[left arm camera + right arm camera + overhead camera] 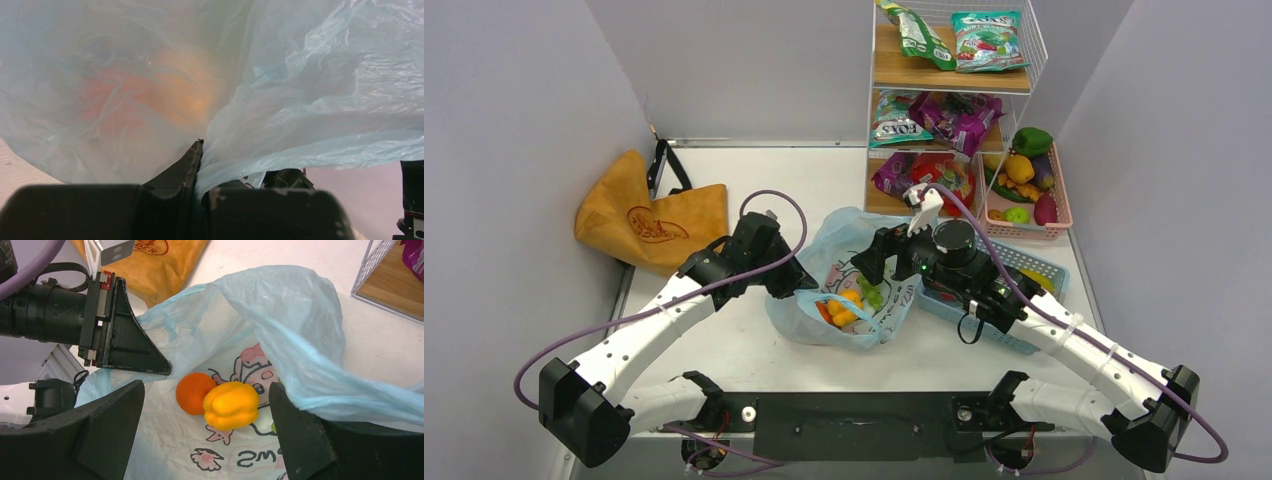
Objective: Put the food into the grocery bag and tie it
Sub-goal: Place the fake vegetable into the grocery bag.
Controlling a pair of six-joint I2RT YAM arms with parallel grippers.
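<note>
While my left arm stretches in low from the near left corner with its elbow bent outward, my left tool (796, 287) is clamped tight on the left rim of the grocery bag (849, 240). From its own wrist camera the pinched fold of thin blue plastic rises straight out of the closed tips, and orange shapes show blurred through the film. My right arm comes in from the near right corner, wrist tipped down over the bag's mouth. My right tool (205, 387) stands spread wide and holds nothing. The bag's far wall (300, 330) arches up past its right finger.

The counter (754, 190) under both arms is white, with plain grey walls around it. A tan tote (649, 215) lies slumped at the far left. At the far right a wire shelf (954, 100) carries snack packets (989, 40), with a pink basket (1056, 215) of fruit and vegetables just beside it. A blue basket (1029, 262) sits under my right forearm.

The bag lies open between the two tools. Directly below the right tool's open gap, a yellow pepper (231, 405) rests on the bag's printed floor, touching an orange fruit (191, 392) on its left. From above, green grapes (871, 293) show just beside them, also in the bag.
</note>
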